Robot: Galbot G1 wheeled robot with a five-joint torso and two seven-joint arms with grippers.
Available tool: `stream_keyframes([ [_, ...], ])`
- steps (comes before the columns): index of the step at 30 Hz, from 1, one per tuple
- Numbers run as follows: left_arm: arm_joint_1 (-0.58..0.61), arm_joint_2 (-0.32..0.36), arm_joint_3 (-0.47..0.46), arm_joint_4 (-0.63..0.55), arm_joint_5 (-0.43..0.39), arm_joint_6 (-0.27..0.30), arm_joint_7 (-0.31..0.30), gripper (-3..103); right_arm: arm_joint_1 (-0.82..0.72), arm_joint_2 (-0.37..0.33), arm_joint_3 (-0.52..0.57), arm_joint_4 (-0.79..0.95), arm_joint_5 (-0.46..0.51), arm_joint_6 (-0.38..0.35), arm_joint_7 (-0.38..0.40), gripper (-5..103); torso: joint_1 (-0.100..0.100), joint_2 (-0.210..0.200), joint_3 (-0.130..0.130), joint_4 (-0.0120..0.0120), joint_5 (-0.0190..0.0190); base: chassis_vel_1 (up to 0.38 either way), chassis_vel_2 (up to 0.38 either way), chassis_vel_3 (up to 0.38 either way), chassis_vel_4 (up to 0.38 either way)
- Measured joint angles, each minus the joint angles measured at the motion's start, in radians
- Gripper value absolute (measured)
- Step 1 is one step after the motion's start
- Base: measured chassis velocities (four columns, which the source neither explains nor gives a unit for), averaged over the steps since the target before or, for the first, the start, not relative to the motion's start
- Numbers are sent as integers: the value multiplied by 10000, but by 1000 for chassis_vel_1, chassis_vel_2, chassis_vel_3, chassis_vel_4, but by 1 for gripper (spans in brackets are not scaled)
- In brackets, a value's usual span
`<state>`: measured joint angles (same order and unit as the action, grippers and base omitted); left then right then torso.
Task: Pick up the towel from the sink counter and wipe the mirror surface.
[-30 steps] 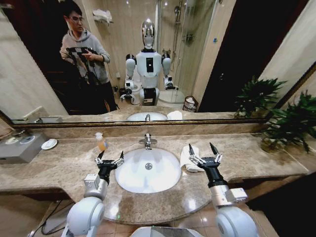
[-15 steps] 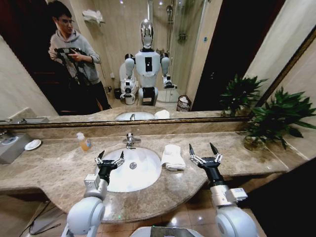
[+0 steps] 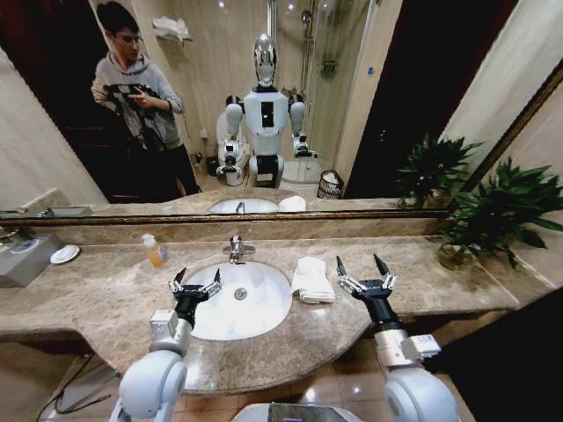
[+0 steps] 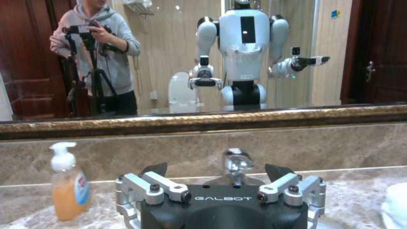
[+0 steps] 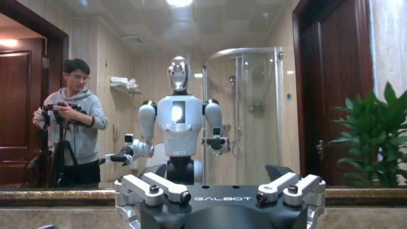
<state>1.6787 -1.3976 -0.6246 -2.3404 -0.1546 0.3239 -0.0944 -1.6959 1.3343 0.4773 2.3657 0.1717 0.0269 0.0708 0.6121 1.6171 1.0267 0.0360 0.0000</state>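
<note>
The white rumpled towel [image 3: 312, 279] lies on the beige marble sink counter [image 3: 114, 294], just right of the white oval basin [image 3: 239, 301] and chrome tap [image 3: 236, 249]. My right gripper [image 3: 359, 264] hovers open over the counter, a little right of the towel and clear of it. My left gripper [image 3: 198, 278] is open above the basin's left rim. In the left wrist view the left gripper [image 4: 216, 171] faces the tap [image 4: 235, 162], with the towel [image 4: 397, 205] at the edge. The right gripper [image 5: 216, 174] faces the mirror [image 5: 254, 95]. The wide mirror [image 3: 352, 114] spans the wall behind the counter.
An orange soap bottle [image 3: 155, 251] stands left of the tap. A white dish [image 3: 63, 255] and a grey box [image 3: 22, 259] sit at the far left. A potted plant [image 3: 493, 215] fills the counter's right end. The counter front bulges toward me.
The whole view has shifted, so the camera moved: basin, tap and towel now sit further left than a second ago. Both grippers keep the same open pose.
</note>
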Motion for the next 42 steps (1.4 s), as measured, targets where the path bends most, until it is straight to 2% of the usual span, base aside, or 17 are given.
stream_keyframes([
  [17, 0, 0, 0, 0, 0, 0, 0, 100, 1, -1, 1, 0, 0, 0, 0, 100, 1, 0, 0, 2, -2, -92, -89, 77, 88],
  [28, -2, 0, 0, 0, 0, 0, 0, 100, 1, 0, 0, -1, 0, 0, 0, 100, 3, -1, 1, -1, 1, 95, -73, -105, 70],
  [37, 0, -1, 0, 0, 0, 0, 0, 100, 1, 0, 2, -1, 0, 0, -1, 100, -1, 0, -1, 0, 2, 214, -232, -219, 236],
  [38, 0, 0, 0, 1, -1, 0, 0, 100, 0, 0, 1, 0, 0, 0, -1, 100, 2, -1, 0, 1, -10, 290, -284, -300, 307],
  [42, 2, -2, 0, 1, 0, 1, -1, 100, 2, 0, 0, -1, 0, 0, -1, 100, 0, -1, 0, 7, -1, 295, -285, -325, 321],
])
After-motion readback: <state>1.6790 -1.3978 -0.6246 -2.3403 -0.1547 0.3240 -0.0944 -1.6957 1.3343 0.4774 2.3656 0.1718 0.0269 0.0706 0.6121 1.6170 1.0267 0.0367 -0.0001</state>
